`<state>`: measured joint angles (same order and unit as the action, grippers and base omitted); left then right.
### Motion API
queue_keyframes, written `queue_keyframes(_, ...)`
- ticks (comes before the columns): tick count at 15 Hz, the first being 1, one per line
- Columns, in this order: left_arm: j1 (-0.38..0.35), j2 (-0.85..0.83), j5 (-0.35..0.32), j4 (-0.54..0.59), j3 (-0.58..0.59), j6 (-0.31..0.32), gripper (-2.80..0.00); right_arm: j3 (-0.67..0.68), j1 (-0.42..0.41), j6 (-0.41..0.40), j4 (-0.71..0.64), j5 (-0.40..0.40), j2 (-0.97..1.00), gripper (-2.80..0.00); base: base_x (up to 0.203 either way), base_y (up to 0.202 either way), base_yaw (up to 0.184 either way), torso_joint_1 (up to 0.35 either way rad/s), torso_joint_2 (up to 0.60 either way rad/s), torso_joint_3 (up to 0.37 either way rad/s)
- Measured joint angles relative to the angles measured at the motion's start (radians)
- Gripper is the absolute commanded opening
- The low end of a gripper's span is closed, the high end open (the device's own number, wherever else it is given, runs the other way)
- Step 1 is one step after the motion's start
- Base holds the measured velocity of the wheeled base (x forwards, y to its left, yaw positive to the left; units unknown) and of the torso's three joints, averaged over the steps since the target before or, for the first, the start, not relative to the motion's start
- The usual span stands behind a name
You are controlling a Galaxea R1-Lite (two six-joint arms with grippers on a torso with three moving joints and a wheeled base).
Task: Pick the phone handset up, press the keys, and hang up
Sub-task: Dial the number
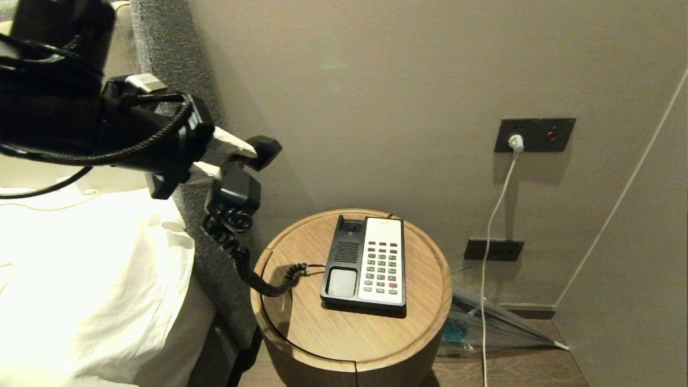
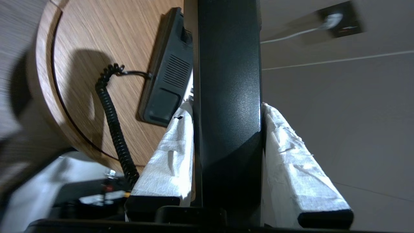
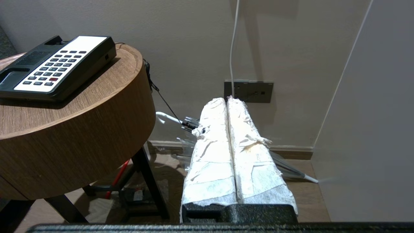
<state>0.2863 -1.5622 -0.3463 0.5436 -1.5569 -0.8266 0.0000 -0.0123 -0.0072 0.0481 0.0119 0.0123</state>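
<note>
Head view: left hand (image 1: 228,156) grips the phone handset (image 1: 239,180) aloft, left of the round desk (image 1: 301,328); coiled cord (image 1: 252,271) sags to the phone base (image 1: 344,263); keys (image 1: 382,266) exposed. Left wrist view: padded fingers (image 2: 168,155) clamp the handset's shaft. Right wrist view: right hand (image 3: 230,110) closed, empty, low beside the desk. Judgement: keep the handset clear and cord slack while a fingertip presses.

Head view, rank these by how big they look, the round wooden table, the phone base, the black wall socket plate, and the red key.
1. Round wooden table, largest by far.
2. Phone base.
3. Black wall socket plate, though it sits farther back on the wall, so its true size is unsure.
4. Red key, smallest.
</note>
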Motion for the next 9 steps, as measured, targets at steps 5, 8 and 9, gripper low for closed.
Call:
queue_keyframes(5,-0.130,0.115,-0.159,-0.291,0.301,-0.101,-2.80,0.000,0.000,0.000,0.000,0.000,0.000,-2.80,0.000,0.000,0.000,0.000,0.00,0.000)
queue_keyframes(8,-0.160,0.197,-0.219,-0.540,0.488,-0.249,-2.80,0.000,0.000,0.000,0.000,0.000,0.000,-2.80,0.000,0.000,0.000,0.000,0.00,0.000)
queue_keyframes(9,-0.171,0.229,-0.225,-0.601,0.540,-0.281,-2.80,0.000,0.000,0.000,0.000,0.000,0.000,-2.80,0.000,0.000,0.000,0.000,0.00,0.000)
